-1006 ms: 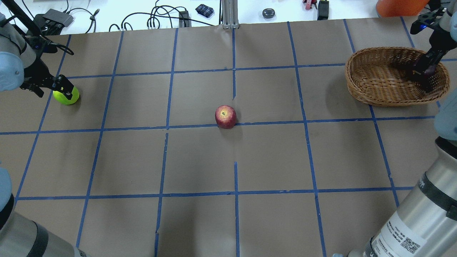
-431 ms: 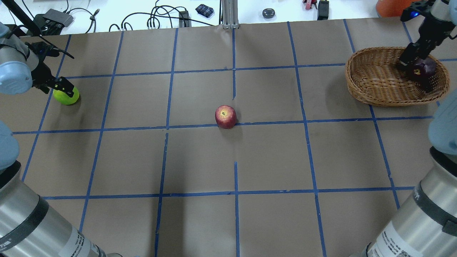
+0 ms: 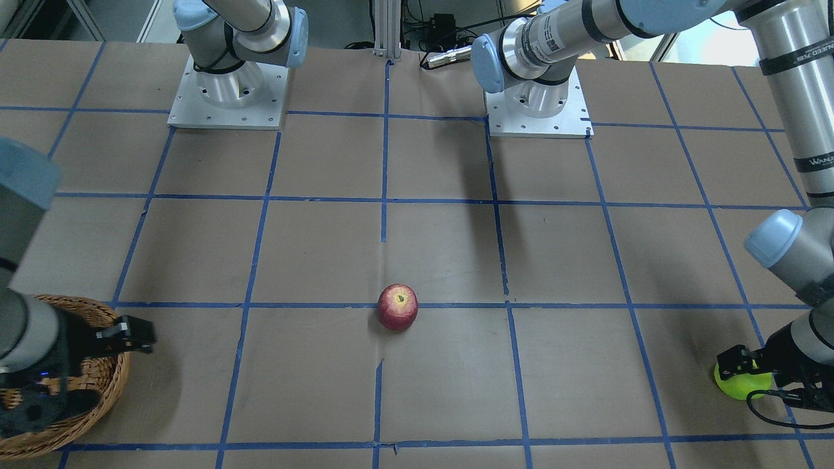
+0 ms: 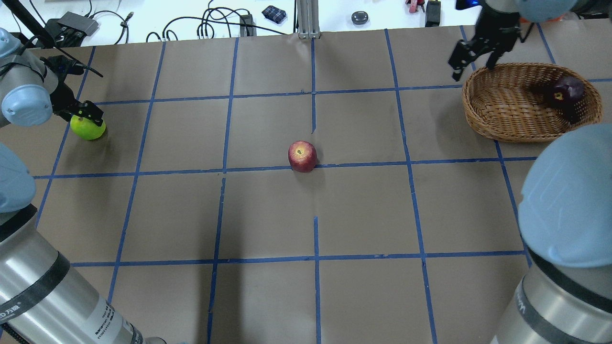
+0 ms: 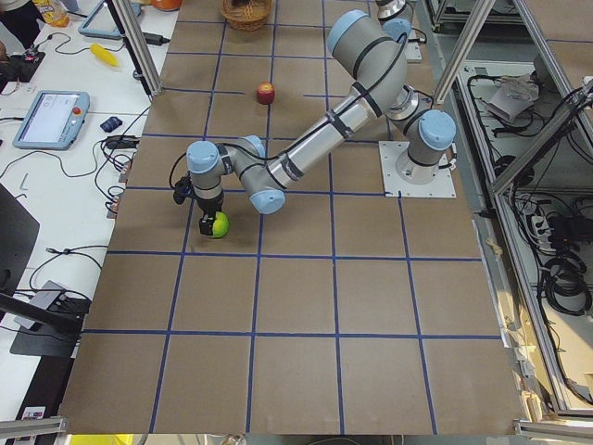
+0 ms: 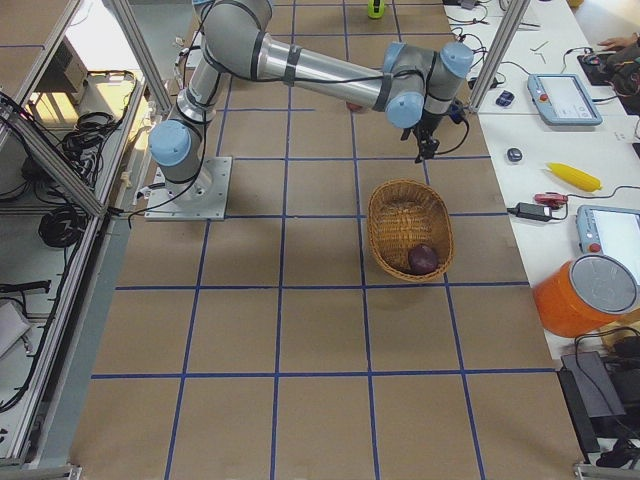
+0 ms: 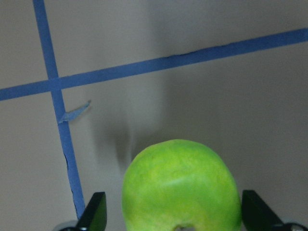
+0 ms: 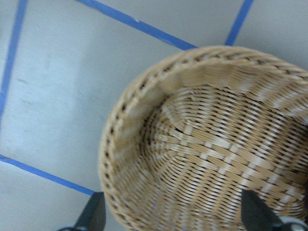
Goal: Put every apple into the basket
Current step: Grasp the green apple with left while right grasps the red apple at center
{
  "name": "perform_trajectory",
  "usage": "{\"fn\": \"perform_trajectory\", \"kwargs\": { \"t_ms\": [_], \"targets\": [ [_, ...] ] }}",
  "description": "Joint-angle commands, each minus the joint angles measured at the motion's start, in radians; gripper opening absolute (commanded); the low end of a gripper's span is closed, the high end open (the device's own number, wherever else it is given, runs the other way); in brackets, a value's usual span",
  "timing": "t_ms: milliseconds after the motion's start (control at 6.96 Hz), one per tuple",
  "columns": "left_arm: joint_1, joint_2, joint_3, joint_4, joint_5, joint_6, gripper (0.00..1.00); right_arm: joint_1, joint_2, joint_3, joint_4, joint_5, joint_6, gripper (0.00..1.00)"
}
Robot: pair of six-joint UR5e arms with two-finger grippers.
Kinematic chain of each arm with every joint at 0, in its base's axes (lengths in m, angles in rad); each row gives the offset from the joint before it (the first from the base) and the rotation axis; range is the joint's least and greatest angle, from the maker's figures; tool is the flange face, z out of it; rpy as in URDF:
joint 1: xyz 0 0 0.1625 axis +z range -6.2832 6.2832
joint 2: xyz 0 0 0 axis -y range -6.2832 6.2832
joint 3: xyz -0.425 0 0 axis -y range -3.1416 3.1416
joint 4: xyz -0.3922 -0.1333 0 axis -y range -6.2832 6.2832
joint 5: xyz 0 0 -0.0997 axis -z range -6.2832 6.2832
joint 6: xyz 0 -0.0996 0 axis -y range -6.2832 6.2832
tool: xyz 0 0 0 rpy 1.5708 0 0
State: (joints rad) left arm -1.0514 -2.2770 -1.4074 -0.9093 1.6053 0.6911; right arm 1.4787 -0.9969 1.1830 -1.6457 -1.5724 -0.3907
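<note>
Blue tape [image 4: 316, 258] grids the brown-papered table [image 4: 267, 210]; cables [image 4: 205, 31] lie beyond.

Left arm's lower black band [image 3: 822, 159], front-facing view: white letters, approx. "UNIVER", cut off at frame edge. Same arm's dark band [image 4: 28, 298], overhead view: Latin letters, only partly legible. White QR sticker [image 3: 550, 39] on left upper arm: too small to read.
</note>
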Motion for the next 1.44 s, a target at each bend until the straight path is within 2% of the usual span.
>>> {"fn": "perform_trajectory", "kwargs": {
  "t_ms": [0,144,287,431,575,718,862,1293],
  "targets": [
    [0.002,-0.018,0.005,-0.016,-0.01,-0.001,0.8,0.208,0.006,0.009,-0.009,0.058,0.382,1.0],
    [-0.005,0.006,-0.014,-0.028,-0.037,-0.004,0.48,0.257,0.021,0.004,-0.029,0.061,0.462,1.0],
    [-0.006,0.017,-0.007,-0.071,-0.038,-0.005,0.31,0.319,0.03,0.007,-0.092,0.061,0.534,1.0],
    [-0.012,0.045,-0.002,-0.147,-0.035,-0.005,0.27,0.375,0.061,0.01,-0.097,0.061,0.637,1.0],
    [-0.013,0.104,-0.013,-0.262,-0.03,-0.018,0.27,0.409,0.101,0.023,-0.103,0.063,0.724,1.0],
    [-0.018,0.173,-0.022,-0.395,-0.03,-0.069,0.27,0.431,0.112,0.038,-0.111,0.081,0.736,1.0],
    [-0.036,0.23,-0.042,-0.471,-0.03,-0.114,0.27,0.443,0.113,0.056,-0.112,0.159,0.762,1.0],
    [-0.175,0.377,-0.237,-0.459,-0.044,-0.421,0.24,0.454,0.119,0.131,-0.15,0.167,0.794,1.0]
  ]
}}
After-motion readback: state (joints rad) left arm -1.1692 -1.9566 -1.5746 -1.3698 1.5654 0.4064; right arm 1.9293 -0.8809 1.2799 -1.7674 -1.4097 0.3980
